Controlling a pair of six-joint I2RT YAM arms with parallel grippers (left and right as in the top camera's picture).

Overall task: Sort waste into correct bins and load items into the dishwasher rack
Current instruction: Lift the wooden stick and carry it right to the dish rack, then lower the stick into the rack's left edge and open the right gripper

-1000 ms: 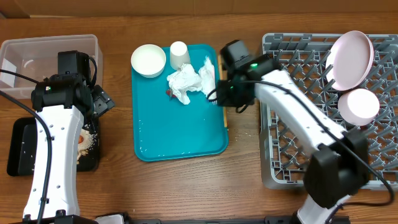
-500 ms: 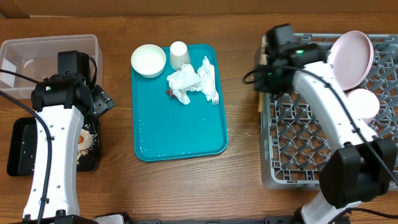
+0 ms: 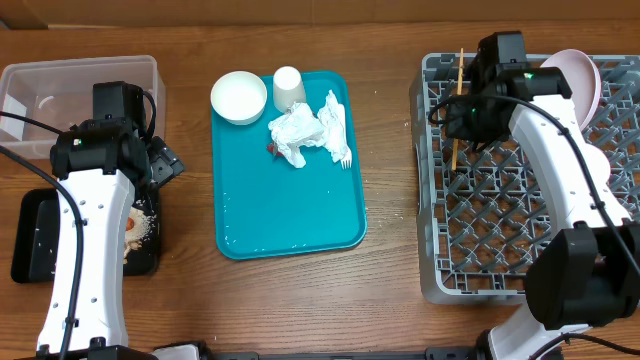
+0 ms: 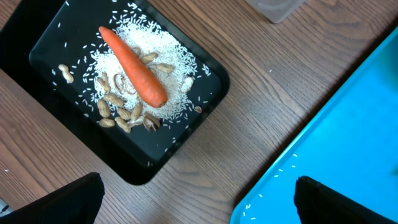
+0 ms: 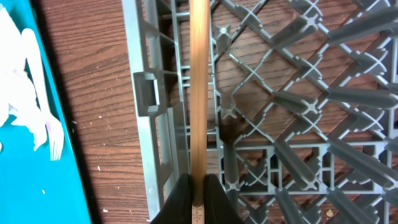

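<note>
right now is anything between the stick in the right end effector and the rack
Nothing visible. The stick, pinched in the right end effector, hangs over one edge of the rack with only open grid beneath; the plate stands well away from it.

The near half of the teal tray (image 3: 290, 215) lies bare for a reach from above. Its far end is crowded: 1 bowl (image 3: 238, 96), 1 cup (image 3: 289, 88), a crumpled napkin (image 3: 298, 132) and a fork (image 3: 340, 140). A bare strip of surface (image 3: 390, 200) runs between tray and dishwasher rack (image 3: 470, 250). Upright pegs (image 3: 480, 215) fill the rack. The plate (image 3: 580, 85) stands in its far right corner, and the right arm (image 3: 560, 170) lies across that side. The right tool (image 5: 198, 186), clamped on the wooden stick (image 5: 199, 74), holds it over the rack's left rim. The left tool (image 4: 199, 208), jaws wide, hangs over the narrow gap between black tray (image 4: 149, 149) and teal tray.
</note>
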